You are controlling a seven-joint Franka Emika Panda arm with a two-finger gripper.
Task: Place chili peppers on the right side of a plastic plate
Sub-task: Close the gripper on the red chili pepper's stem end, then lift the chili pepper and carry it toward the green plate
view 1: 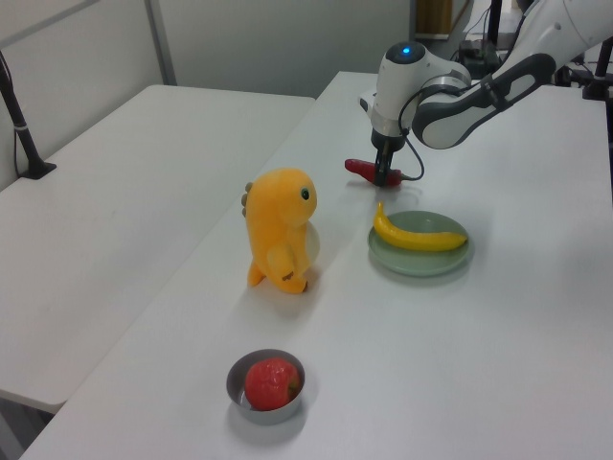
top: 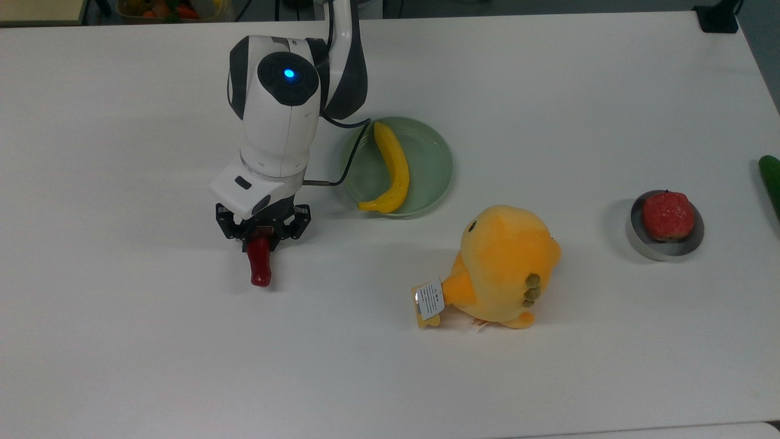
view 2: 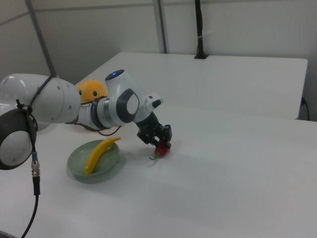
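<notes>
The dark-red chili pepper [top: 260,268] lies on the white table, at the top view's left of the pale-green plastic plate [top: 436,160]. My gripper [top: 262,236] points down at a slant over the pepper's stem end, and its fingers are shut on the pepper. The arm's wrist hides the stem in the top view. In the left view the chili pepper [view 1: 361,170] sticks out left of the gripper [view 1: 388,175], behind the plate [view 1: 421,264]. In the right view the gripper [view 2: 160,144] pinches the chili pepper [view 2: 161,150] to the right of the plate [view 2: 78,171].
A yellow banana [top: 393,169] lies in the plate. An orange plush toy [top: 503,265] stands in front of the plate. At the top view's right, a grey metal dish [top: 637,242] holds a round red fruit [top: 667,214]. A green vegetable [top: 771,180] lies at the table's right edge.
</notes>
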